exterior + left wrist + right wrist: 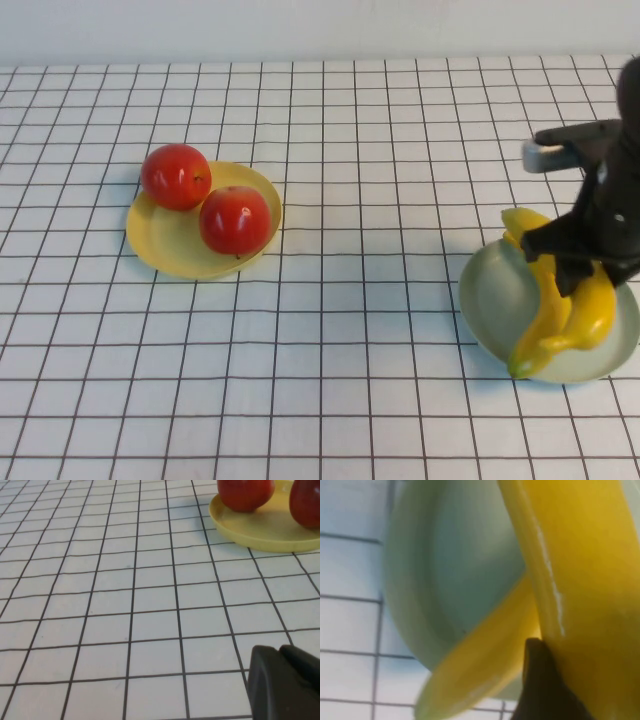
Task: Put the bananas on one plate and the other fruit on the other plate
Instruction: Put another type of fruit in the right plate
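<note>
One banana is held above the pale blue-green plate at the right, the other banana lies on it. My right gripper is down over the plate, shut on the first banana; one dark finger presses against it, above the second banana and the plate. Two red fruits sit on the yellow plate at the left. My left gripper is shut and empty over bare table, short of the yellow plate and its fruits.
A white tablecloth with a black grid covers the table. A wide stretch of cloth lies between the two plates. The right arm's dark body stands over the back right of the blue-green plate.
</note>
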### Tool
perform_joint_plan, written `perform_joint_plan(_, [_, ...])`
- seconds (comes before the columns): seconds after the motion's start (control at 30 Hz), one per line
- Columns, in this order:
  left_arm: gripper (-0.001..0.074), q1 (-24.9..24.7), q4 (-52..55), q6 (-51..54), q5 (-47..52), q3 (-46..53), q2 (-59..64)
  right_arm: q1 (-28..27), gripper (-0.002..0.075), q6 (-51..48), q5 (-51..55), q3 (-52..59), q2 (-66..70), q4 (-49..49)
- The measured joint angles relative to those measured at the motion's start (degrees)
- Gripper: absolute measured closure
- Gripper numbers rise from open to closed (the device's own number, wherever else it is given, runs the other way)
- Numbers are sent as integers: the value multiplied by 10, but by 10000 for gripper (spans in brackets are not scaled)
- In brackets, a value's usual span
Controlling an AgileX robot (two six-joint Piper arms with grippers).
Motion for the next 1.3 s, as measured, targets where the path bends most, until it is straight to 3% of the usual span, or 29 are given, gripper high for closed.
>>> perform_joint_plan(0.33, [738, 0, 0, 0, 0, 0, 0, -60, 400, 2, -171, 194, -72, 19])
perform_joint_plan(0.77, [738, 0, 0, 0, 0, 0, 0, -78, 398, 2, -259, 204, -54, 23])
perform_joint_plan(0.97, [738, 0, 0, 0, 0, 0, 0, -78, 289, 2, -255, 204, -49, 23])
perform_joint_plan(1.1, [738, 0, 0, 0, 0, 0, 0, -78, 270, 2, -245, 204, -52, 23])
perform_joint_plan(1.2, [738, 0, 0, 0, 0, 0, 0, -78, 306, 2, -248, 205, -75, 23])
perform_joint_plan(1.3, [738, 0, 0, 0, 0, 0, 0, -78, 457, 2, -275, 208, -130, 23])
